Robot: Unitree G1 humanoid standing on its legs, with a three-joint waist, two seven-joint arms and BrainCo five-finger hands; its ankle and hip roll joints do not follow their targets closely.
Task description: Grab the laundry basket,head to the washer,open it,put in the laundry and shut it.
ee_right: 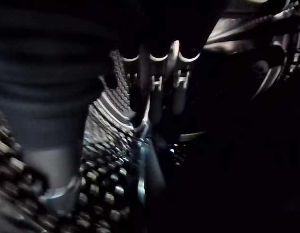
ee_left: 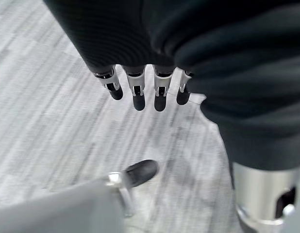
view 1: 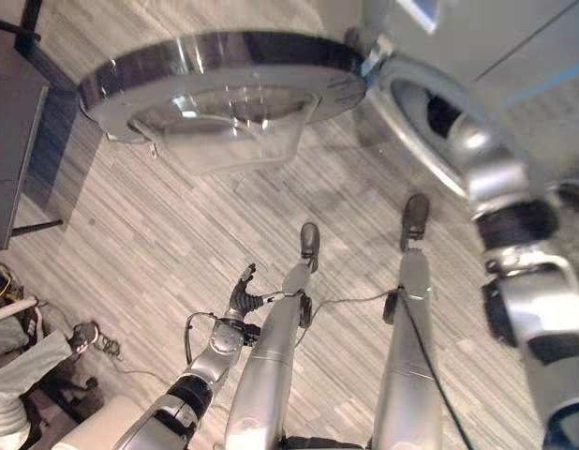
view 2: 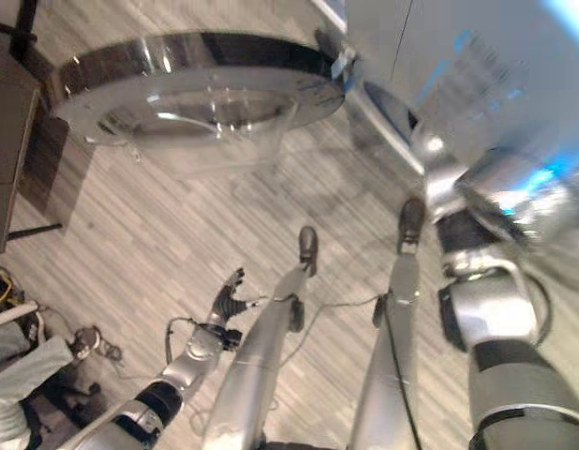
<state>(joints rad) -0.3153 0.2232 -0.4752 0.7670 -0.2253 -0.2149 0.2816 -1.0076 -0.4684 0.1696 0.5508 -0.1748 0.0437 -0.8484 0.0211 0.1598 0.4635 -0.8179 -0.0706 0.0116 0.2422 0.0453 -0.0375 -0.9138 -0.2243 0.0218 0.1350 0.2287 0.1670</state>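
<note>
The round glass-and-chrome washer door [view 1: 224,89] is swung open. The right hand [ee_right: 155,92] is reached inside the perforated steel drum [ee_right: 104,189], its grasp indiscernible; the left hand [ee_left: 140,90] hangs relaxed, empty. Loading is judged underway; withdrawal and shutting are called for next.

Right hand [ee_right: 155,92] inside the dark drum [ee_right: 106,184]: its fingers [ee_right: 157,104] blur (curl and contents cannot be told). Washer [view 1: 477,56] cut off by the frame edge. Equipment and cables at the lower left cut off.
</note>
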